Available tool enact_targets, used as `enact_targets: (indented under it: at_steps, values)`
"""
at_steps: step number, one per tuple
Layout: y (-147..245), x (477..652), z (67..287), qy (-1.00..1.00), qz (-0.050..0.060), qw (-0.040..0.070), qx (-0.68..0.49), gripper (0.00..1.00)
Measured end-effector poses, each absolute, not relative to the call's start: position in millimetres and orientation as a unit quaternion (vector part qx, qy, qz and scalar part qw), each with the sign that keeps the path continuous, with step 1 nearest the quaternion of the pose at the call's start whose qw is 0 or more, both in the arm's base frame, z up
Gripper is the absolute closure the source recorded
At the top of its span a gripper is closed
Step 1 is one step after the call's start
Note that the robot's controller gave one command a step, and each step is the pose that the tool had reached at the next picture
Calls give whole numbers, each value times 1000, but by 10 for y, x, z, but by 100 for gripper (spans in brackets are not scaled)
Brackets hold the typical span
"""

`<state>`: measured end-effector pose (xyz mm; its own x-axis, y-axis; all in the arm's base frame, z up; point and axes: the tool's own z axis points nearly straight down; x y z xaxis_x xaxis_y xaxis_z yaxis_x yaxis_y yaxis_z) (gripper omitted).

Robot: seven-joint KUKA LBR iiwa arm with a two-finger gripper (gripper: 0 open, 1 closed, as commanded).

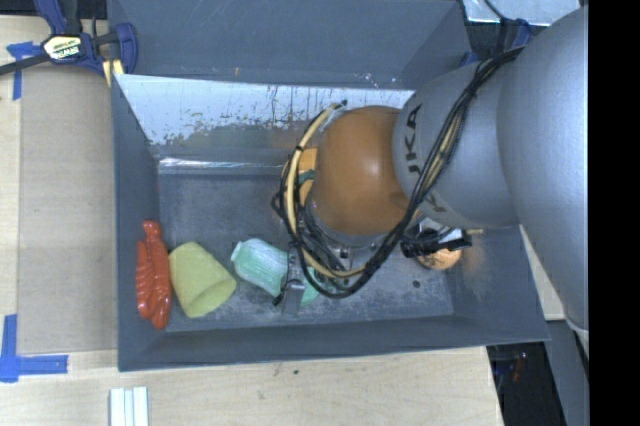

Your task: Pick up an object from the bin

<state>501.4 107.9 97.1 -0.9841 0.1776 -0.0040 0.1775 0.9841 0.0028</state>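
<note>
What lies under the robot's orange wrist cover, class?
A pale green object pokes out from beneath the orange cover, beside a yellow lump. Its right part and the bin floor below are covered.

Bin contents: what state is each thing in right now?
Red lumpy toy, lying flat by the bin's left wall.
Yellow-green soft piece, lying beside the red toy.
Pale green thing, lying partly under the arm.
Small orange and white thing, lying partly hidden by the arm.
Gripper, low over the pale green thing's right end.
</note>
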Motion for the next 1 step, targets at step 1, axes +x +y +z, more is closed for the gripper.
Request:
enact_targets:
  at_steps: [1]
  values:
    - [1073,4947,1559,983,4,9,183,0]
